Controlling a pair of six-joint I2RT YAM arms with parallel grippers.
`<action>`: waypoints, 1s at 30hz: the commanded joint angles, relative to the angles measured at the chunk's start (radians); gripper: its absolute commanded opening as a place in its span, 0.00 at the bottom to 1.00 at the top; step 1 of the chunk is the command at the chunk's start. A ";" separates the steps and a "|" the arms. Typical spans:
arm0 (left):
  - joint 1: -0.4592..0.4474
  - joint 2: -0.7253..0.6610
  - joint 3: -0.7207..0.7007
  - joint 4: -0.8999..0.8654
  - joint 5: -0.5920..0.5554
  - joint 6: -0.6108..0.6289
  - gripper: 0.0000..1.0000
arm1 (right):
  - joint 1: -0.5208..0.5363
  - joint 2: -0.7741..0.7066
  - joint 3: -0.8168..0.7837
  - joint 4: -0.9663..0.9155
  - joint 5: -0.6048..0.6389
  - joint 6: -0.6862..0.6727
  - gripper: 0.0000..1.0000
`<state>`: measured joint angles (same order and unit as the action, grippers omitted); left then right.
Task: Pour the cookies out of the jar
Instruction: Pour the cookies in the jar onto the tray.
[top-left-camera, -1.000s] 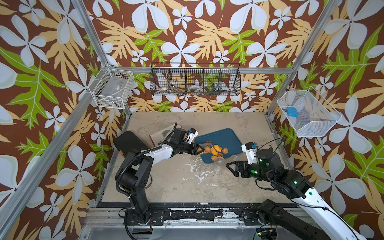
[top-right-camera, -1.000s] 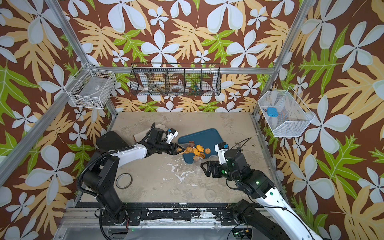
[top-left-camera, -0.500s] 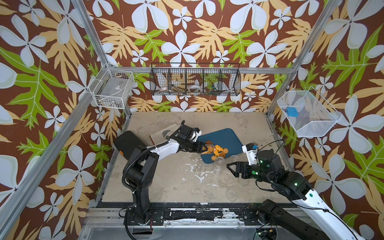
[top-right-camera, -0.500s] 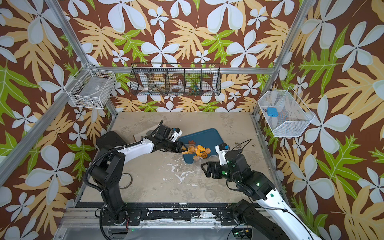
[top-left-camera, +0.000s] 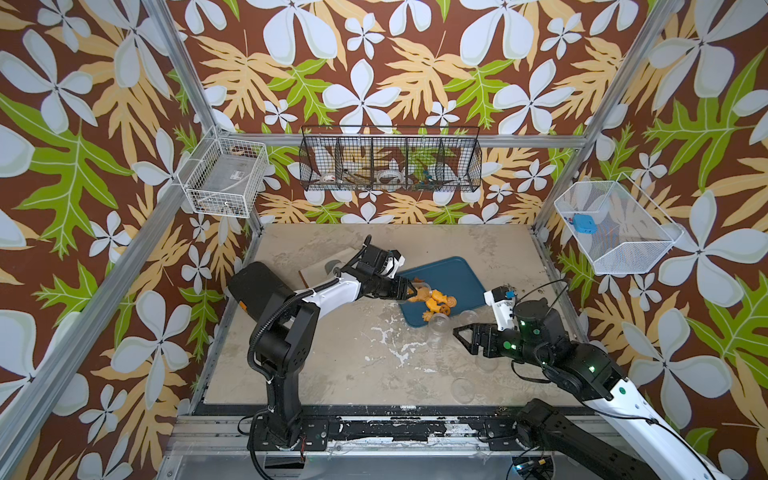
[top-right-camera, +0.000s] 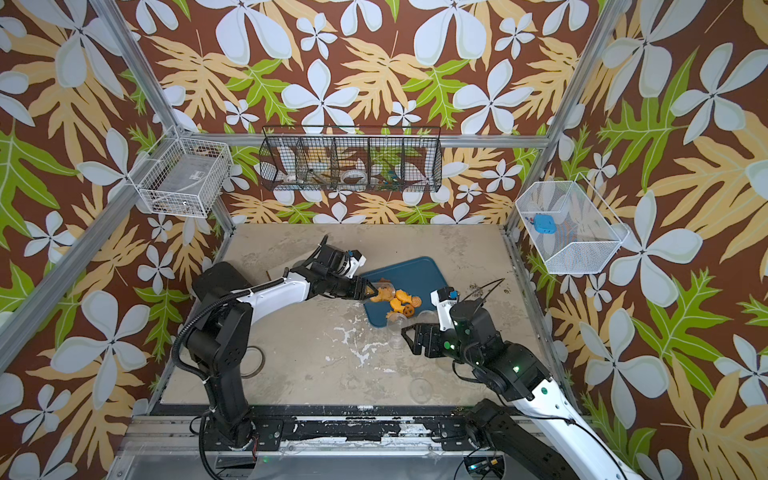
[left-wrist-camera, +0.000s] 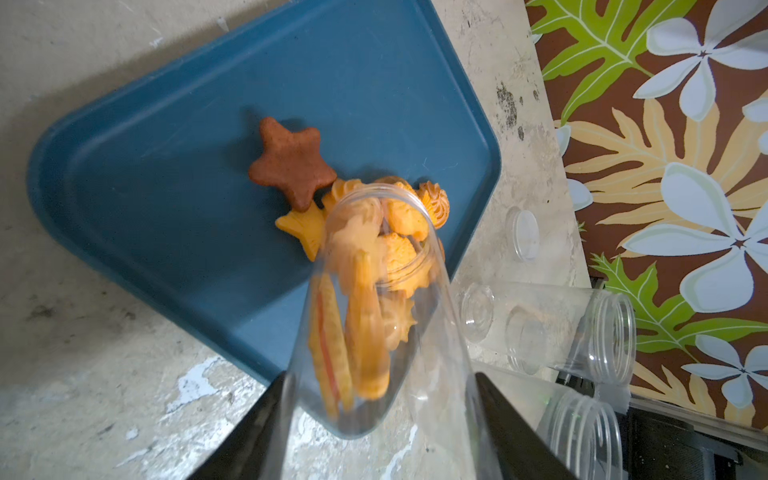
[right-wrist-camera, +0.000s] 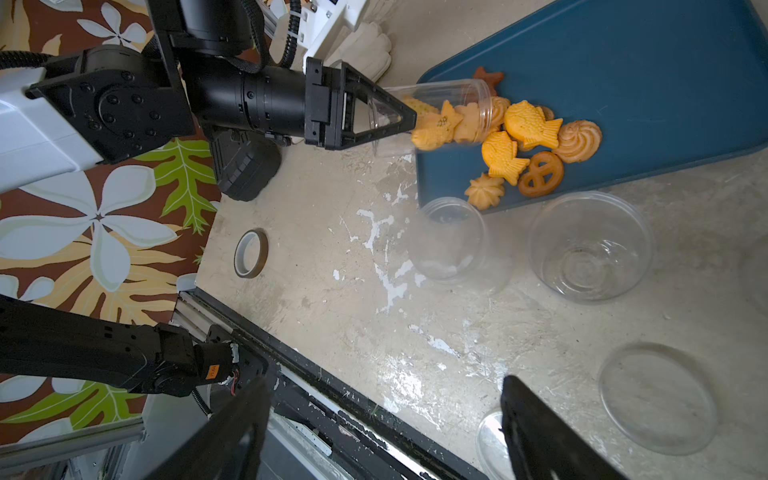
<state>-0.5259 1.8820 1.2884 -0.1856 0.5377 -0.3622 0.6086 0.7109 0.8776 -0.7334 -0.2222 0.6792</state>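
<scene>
No readable text, no legible labels

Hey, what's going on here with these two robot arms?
The left end effector grips a clear jar tipped on its side, with its mouth over the blue tray. Several cookies already lie on the tray, and more are inside the jar. The right end effector is open and empty, above the table near two empty clear containers.

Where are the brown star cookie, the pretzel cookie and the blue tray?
brown star cookie (left-wrist-camera: 293, 162), left wrist view, on its centre.
pretzel cookie (right-wrist-camera: 541, 174), right wrist view, on its middle crossing.
blue tray (left-wrist-camera: 166, 166), left wrist view, on its bare floor.
</scene>
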 joint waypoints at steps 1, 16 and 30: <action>-0.002 -0.019 -0.017 -0.014 -0.007 0.033 0.30 | 0.000 -0.001 -0.001 0.016 0.000 -0.003 0.87; -0.026 0.001 0.065 -0.068 -0.025 0.017 0.29 | 0.000 0.008 -0.023 0.053 -0.018 -0.004 0.87; -0.026 -0.017 0.056 -0.132 -0.079 0.065 0.28 | 0.000 0.020 -0.021 0.063 -0.020 -0.024 0.87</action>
<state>-0.5529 1.8771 1.3357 -0.3122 0.4686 -0.3122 0.6086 0.7242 0.8478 -0.6926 -0.2386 0.6716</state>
